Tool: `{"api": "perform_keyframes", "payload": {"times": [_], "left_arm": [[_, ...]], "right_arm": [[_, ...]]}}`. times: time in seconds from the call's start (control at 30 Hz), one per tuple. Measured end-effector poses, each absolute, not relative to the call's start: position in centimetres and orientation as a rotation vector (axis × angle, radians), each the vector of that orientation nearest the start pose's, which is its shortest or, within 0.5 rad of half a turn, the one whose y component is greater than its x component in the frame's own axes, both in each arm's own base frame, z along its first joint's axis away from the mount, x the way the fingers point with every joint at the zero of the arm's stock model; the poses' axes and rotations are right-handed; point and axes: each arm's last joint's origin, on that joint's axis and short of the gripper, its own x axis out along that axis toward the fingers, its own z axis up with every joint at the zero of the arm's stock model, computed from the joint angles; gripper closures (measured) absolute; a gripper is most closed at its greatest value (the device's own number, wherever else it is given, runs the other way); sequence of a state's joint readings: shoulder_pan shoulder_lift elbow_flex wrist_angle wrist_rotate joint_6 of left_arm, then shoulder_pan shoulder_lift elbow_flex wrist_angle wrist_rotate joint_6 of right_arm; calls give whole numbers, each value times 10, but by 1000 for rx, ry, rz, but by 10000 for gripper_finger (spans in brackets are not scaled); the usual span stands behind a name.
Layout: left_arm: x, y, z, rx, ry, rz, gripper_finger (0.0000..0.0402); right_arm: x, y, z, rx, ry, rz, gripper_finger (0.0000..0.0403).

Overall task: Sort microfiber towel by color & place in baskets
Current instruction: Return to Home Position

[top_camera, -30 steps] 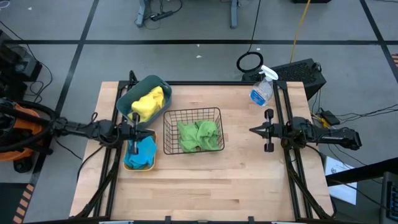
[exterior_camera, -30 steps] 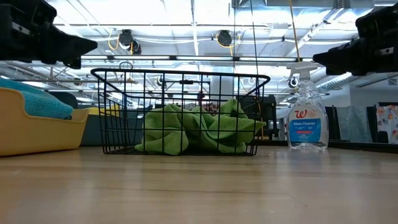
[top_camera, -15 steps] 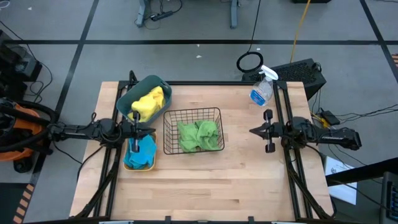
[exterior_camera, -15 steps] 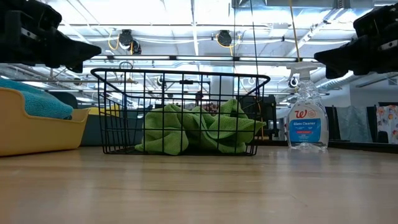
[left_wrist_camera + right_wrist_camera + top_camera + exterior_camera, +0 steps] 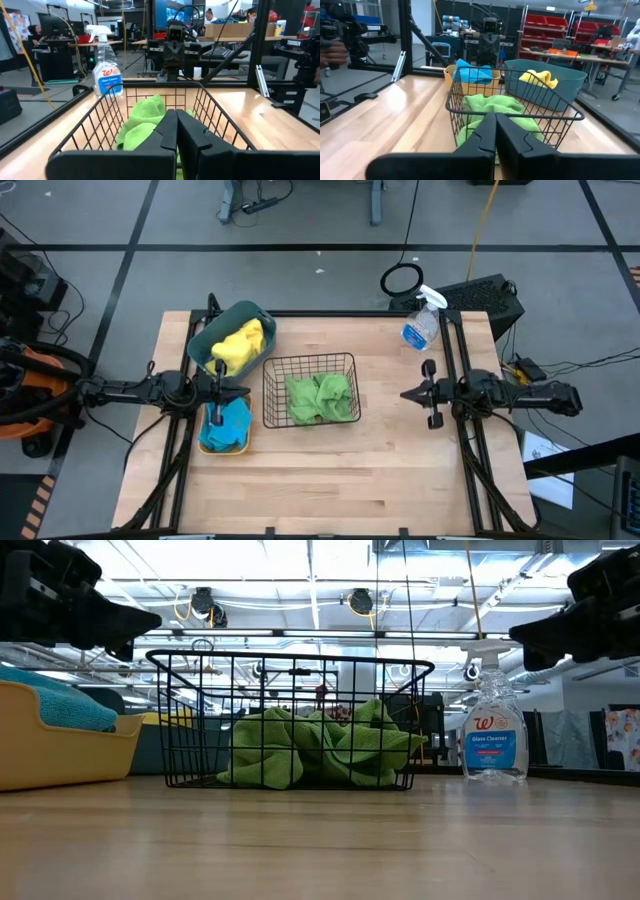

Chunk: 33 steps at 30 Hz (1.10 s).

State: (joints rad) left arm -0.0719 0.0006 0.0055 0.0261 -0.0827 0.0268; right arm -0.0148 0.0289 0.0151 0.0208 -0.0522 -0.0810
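Three baskets stand on the table's left half. The teal tub [image 5: 232,340] holds a yellow towel [image 5: 240,345]. The black wire basket [image 5: 311,390] holds green towels [image 5: 320,397]. The yellow-orange bin [image 5: 224,430] holds a blue towel [image 5: 228,423]. My left gripper [image 5: 246,391] is shut and empty, raised over the bin. My right gripper [image 5: 404,393] is shut and empty, raised to the right of the wire basket. In the wrist views each gripper's fingers [image 5: 176,131] [image 5: 495,131] are closed together, pointing at the wire basket.
A clear spray bottle [image 5: 423,322] stands at the table's far right corner. Black frame rails run along the table's left [image 5: 175,450] and right [image 5: 470,450] sides. Bare wood [image 5: 330,480] lies along the near half of the table.
My left gripper has hardly moved. My right gripper has shifted slightly toward the near edge. Both stay shut. The towels and baskets have not moved.
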Motion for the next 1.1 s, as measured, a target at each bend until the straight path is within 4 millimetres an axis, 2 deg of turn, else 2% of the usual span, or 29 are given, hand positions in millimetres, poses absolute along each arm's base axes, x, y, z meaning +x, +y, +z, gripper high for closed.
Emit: {"api": "perform_keyframes", "payload": {"times": [0.2,0.73,0.97,1.1], "left_arm": [[97,-4,168,43,-30,20,399],[97,-4,168,56,-29,26,398],[97,-4,167,55,-29,26,398],[97,-4,168,54,-31,38,398]], "right_arm": [[100,3,167,-52,14,42,403],[100,3,167,-125,14,20,403],[99,2,169,-96,-11,-42,403],[98,3,169,-100,-19,5,403]]}}
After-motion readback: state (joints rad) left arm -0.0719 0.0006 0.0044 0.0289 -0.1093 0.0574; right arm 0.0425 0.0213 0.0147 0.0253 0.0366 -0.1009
